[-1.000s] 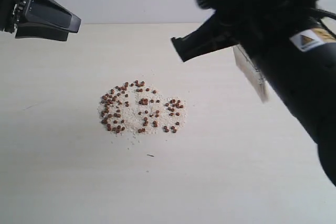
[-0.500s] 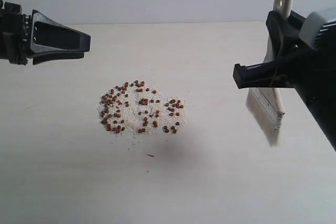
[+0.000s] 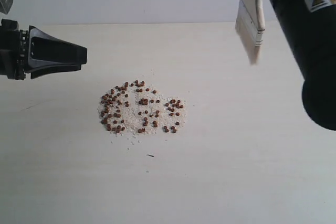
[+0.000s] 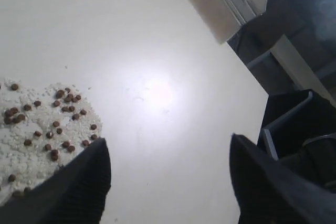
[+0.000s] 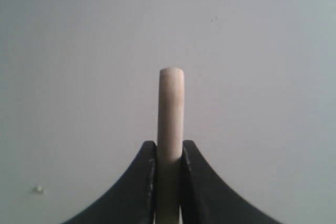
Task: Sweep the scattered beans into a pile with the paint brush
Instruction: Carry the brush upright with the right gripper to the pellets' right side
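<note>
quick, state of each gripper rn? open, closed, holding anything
left gripper: open, holding nothing
right gripper: closed on the handle of the paint brush

The desk looks like pale wood with a faint grain — matt, though just beside the beans it throws back a soft sheen. The beans are smooth and dull, lying in grainy, powdery crumbs. The paint brush has soft bristles, a silver metal band and a smooth wooden handle — the right hand and left hand are black plastic, semi-matt.
</note>
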Controlling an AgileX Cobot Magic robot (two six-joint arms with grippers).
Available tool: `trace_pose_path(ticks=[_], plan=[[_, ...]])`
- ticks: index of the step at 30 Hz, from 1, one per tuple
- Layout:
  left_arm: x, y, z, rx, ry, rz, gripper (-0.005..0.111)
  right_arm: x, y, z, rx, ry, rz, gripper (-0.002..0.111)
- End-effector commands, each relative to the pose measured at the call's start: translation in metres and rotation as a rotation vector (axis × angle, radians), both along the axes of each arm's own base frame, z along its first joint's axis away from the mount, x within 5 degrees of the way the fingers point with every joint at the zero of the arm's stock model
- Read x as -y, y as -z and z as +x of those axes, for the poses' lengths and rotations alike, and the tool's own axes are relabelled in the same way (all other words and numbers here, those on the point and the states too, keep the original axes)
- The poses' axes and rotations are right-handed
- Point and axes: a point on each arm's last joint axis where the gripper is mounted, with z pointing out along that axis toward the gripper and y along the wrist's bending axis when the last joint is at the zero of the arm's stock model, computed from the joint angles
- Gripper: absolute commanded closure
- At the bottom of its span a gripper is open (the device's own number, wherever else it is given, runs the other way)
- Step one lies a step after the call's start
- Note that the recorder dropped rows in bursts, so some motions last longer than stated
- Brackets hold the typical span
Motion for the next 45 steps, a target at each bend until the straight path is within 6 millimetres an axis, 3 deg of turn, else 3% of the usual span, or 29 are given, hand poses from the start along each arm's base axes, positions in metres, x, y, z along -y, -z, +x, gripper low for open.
trace_pose_path(ticks=[1, 5, 24, 26, 28, 33, 36, 39, 45], plan=[[-0.005, 0.015, -0.005, -0.08, -0.036, 0.08, 0.045, -0.009, 0.018, 0.01, -0.022, -0.009, -0.049, 0.108], [-0.006, 0.023, -0.002, -0.124, -0.065, 0.104, 0.045, -0.014, 0.021, 0.01, -0.009, -0.039, -0.082, 0.108], [-0.004, 0.017, -0.002, -0.138, -0.07, 0.038, 0.046, -0.014, 0.02, 0.01, 0.003, -0.053, -0.047, 0.108], [-0.003, 0.016, -0.003, -0.118, -0.048, 0.029, 0.065, -0.015, 0.02, 0.01, -0.004, -0.062, -0.03, 0.108], [-0.003, 0.015, -0.003, -0.081, -0.039, 0.018, 0.104, -0.015, 0.02, 0.01, -0.004, -0.062, -0.03, 0.108], [-0.002, 0.008, -0.006, 0.056, -0.006, -0.035, 0.107, -0.015, 0.023, 0.011, -0.032, -0.068, -0.035, 0.108], [-0.007, 0.008, -0.013, 0.083, -0.084, -0.095, 0.107, -0.016, 0.025, 0.011, -0.055, -0.078, -0.039, 0.108], [-0.018, 0.011, -0.026, 0.159, -0.195, -0.149, 0.107, -0.018, 0.028, 0.012, -0.072, -0.085, -0.029, 0.108], [-0.034, 0.01, -0.063, 0.281, -0.242, -0.118, 0.107, -0.022, 0.041, 0.016, -0.087, -0.098, 0.002, 0.108]])
